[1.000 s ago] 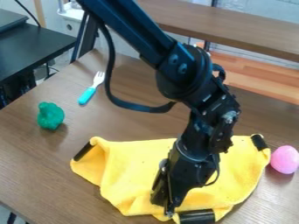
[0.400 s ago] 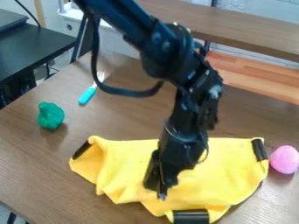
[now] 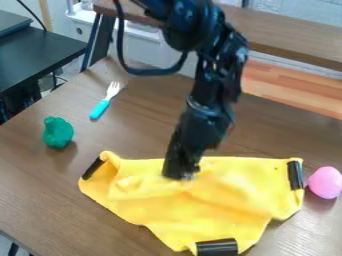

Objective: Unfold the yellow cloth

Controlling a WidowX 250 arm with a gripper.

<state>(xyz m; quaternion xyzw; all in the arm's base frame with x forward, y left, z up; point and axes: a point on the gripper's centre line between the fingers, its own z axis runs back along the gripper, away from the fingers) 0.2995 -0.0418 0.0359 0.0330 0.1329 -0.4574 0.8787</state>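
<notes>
The black gripper [image 3: 179, 176] hangs over the upper middle of the yellow cloth [image 3: 200, 212], its tip in front of the cloth's far edge. I cannot tell how its jaws stand or whether it touches the fabric. The cloth lies rumpled on the table, with black patches at its left corner, right corner and front corner. A raised fold stands at its left corner, and wrinkles run across the middle. Part of the far edge is hidden behind the gripper.
A green pepper-like toy [image 3: 58, 132] sits at the left on the brown table [image 3: 40, 180]. Behind it lies a fork with a turquoise handle [image 3: 99, 109]. Close beside the cloth's right corner is a pink egg-shaped object [image 3: 325, 182].
The gripper has moved from the cloth's front part toward its far edge. The cloth's front-left edge has shifted and its middle wrinkles have changed shape.
</notes>
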